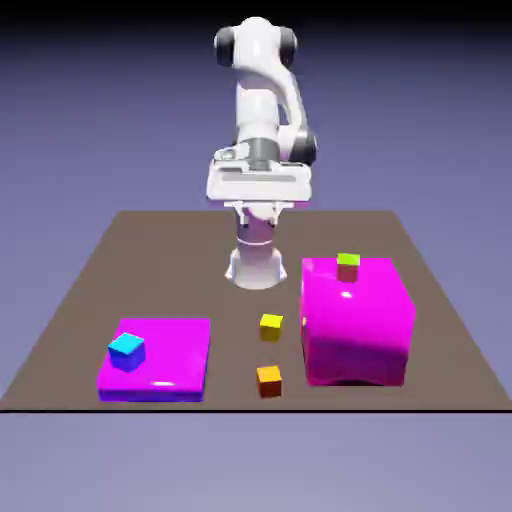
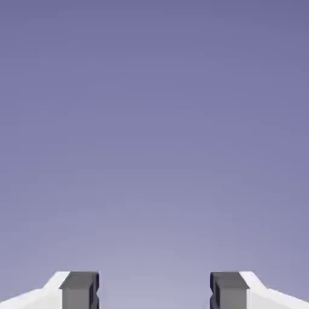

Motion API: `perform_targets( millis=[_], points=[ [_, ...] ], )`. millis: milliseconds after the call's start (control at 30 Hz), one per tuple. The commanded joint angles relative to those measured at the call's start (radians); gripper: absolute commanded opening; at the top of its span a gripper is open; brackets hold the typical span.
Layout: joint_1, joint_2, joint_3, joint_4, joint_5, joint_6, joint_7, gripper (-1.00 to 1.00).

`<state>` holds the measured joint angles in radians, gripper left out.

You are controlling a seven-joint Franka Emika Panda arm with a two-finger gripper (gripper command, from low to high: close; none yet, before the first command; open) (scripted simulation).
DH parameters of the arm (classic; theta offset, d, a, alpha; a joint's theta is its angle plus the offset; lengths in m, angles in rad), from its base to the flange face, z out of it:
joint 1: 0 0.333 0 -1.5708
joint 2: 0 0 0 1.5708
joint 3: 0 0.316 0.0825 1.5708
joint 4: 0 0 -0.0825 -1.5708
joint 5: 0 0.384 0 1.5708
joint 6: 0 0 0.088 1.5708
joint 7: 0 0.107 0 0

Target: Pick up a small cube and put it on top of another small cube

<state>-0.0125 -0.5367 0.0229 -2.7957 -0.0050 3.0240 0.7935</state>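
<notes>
Gripper (image 2: 154, 293) hanging high above the tabletop (image 1: 150, 250), fingers spread wide, holding nothing; hand view showing only backdrop. Approach step not yet begun. Yellow cube (image 1: 271, 326) and orange cube (image 1: 269, 380) sitting near each other, apart, between the flat magenta slab (image 1: 170, 365) and tall magenta block (image 1: 358, 325). Next move likely calling for tilting downward and descending over one small cube.

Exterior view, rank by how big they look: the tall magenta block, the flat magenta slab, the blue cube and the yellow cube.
Largest to smallest:
1. tall magenta block
2. flat magenta slab, close behind in picture area though much thinner
3. blue cube
4. yellow cube, clearly smaller than the blue; it lies farther from the camera.
</notes>
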Motion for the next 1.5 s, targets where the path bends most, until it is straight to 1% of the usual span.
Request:
perform_targets(
  millis=[0,1067,1233,1267,1300,1333,1467],
  points=[
    [-0.02,0.028,0.019,0.012,-0.004,-0.011,0.044,0.0],
    [-0.67,0.91,0.625,0.391,-0.135,-0.355,1.435,0.0],
    [-0.527,1.088,0.468,0.433,-0.254,-0.222,1.531,0.0],
    [-0.518,1.097,0.459,0.435,-0.261,-0.215,1.535,0.0],
    [-0.518,1.097,0.459,0.435,-0.261,-0.215,1.535,-1.0],
    [-0.518,1.097,0.459,0.435,-0.261,-0.215,1.535,-1.0],
    [-0.648,0.953,0.601,0.402,-0.159,-0.332,1.466,-1.0]
  ],
)
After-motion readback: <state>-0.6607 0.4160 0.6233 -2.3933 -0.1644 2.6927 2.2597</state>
